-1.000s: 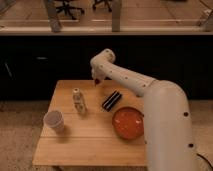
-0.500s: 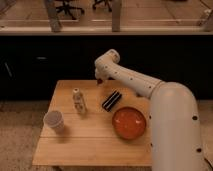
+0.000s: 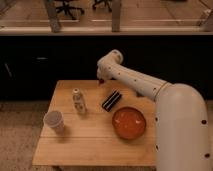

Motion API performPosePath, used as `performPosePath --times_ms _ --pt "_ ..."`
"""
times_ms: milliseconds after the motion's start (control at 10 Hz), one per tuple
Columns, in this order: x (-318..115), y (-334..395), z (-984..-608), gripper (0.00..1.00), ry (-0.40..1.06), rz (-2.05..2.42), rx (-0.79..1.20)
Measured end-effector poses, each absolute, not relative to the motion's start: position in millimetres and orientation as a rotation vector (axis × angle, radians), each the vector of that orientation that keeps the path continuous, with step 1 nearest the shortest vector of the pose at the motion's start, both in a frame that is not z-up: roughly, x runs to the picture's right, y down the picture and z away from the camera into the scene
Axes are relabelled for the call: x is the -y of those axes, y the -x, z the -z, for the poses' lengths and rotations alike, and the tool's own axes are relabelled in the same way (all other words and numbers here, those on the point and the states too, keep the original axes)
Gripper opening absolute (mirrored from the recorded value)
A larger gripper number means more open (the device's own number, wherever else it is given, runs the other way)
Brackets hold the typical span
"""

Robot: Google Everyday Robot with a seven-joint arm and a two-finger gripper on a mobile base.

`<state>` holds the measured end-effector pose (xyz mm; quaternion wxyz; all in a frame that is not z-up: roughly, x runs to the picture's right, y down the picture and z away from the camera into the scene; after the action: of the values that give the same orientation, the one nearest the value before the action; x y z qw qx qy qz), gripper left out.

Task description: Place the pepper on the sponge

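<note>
the pepper shows only as a small dark-reddish speck at the tip of the gripper, just beyond the black ridged block and a little to its left, over the far edge of the table. it looks lifted off the wood rather than lying on it, though the speck is too small to be sure. the sponge is not to be seen: no blue pad lies anywhere around the block, and if it is on the table it may be hidden behind the white arm, which crosses the corner beyond the block and to its right. so the pepper does not lie on the sponge here. by my judgement it is taken up, and what is left is to bring it over the sponge, lower it and let go. the gripper is clenched, and it appears to pinch the pepper; it touches nothing else. the pale shaker bottle stands left of the block, the paper cup further left and nearer the front, and the orange bowl just in front of the block, to its right.
</note>
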<state>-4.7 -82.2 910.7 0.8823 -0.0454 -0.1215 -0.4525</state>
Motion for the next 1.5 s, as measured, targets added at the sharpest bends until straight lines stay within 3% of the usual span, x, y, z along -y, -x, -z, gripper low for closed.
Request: performPosePath --times_ms 1500 --pt "76 -45 -882 0.00 0.057 0.722 0.190"
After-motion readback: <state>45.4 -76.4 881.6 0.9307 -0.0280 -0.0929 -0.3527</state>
